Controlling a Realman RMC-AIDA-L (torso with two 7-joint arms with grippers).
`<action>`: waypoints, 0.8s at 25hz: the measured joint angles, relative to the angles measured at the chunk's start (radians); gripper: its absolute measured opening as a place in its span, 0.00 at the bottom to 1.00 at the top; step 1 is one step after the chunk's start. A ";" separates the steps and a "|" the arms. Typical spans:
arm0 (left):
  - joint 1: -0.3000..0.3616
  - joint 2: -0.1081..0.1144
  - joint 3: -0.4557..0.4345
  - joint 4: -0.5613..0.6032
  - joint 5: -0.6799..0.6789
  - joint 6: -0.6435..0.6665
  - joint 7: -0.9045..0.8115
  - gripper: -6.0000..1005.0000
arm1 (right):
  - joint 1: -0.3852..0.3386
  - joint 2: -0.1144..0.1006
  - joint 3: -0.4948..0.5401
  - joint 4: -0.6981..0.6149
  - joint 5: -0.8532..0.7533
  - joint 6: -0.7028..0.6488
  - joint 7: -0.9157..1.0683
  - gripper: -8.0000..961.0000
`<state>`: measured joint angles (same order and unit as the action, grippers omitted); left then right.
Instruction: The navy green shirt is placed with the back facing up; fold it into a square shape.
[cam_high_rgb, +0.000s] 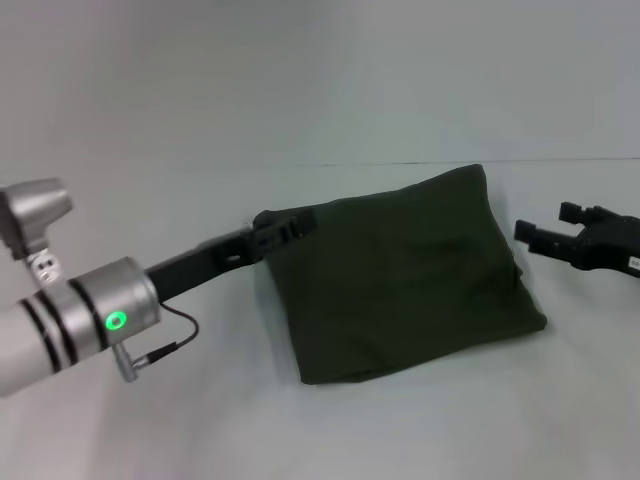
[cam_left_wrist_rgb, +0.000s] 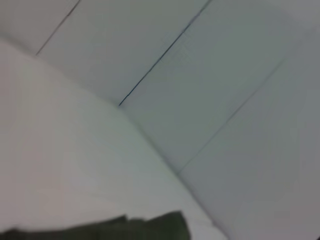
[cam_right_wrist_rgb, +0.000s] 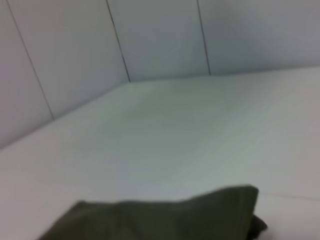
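On the robot's left, the silver-and-black left arm reached across the white table (cam_high_rgb: 420, 430), and its black left gripper (cam_high_rgb: 292, 228) lay at the far-left corner of the dark olive-green, soft-fabric navy green shirt (cam_high_rgb: 400, 275); its fingertips met the cloth there, but whether they were pinched on the fabric or merely resting against it could not be told. The shirt sat in the middle of the table as a compact, roughly square bundle, plain side up with no lettering visible, its edges slightly puffed and its far-right corner raised a little. The left wrist view showed only a thin strip of the same green cloth (cam_left_wrist_rgb: 145, 227) against the pale table and walls; the right wrist view showed a soft, rounded fold of it (cam_right_wrist_rgb: 165, 220). Judged from its slack, rounded edges, the shirt was light, limp and several layers thick, so it would likely sag and unfold if lifted by a single point, and slide easily over the smooth surface. The surest hold would probably be at the corners or along a folded edge, pinching all the layers together. On the right, the black right gripper (cam_high_rgb: 548, 232) hung just beside the shirt's right edge without touching it, its fingers spread apart and holding nothing.
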<state>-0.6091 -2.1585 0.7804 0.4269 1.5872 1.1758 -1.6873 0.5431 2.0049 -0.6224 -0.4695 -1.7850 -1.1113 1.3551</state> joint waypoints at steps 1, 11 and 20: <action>-0.009 0.004 0.016 0.000 0.016 -0.027 -0.045 0.89 | -0.006 0.000 0.007 -0.003 0.009 -0.015 -0.004 0.98; -0.086 0.027 0.098 0.020 0.232 -0.192 -0.449 0.89 | -0.033 -0.011 0.060 0.004 0.028 -0.091 -0.033 0.98; -0.122 0.035 0.099 0.018 0.361 -0.243 -0.606 0.89 | -0.047 -0.011 0.065 0.001 0.029 -0.126 -0.035 0.98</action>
<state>-0.7316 -2.1235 0.8795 0.4448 1.9480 0.9331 -2.2937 0.4958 1.9936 -0.5574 -0.4688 -1.7563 -1.2375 1.3205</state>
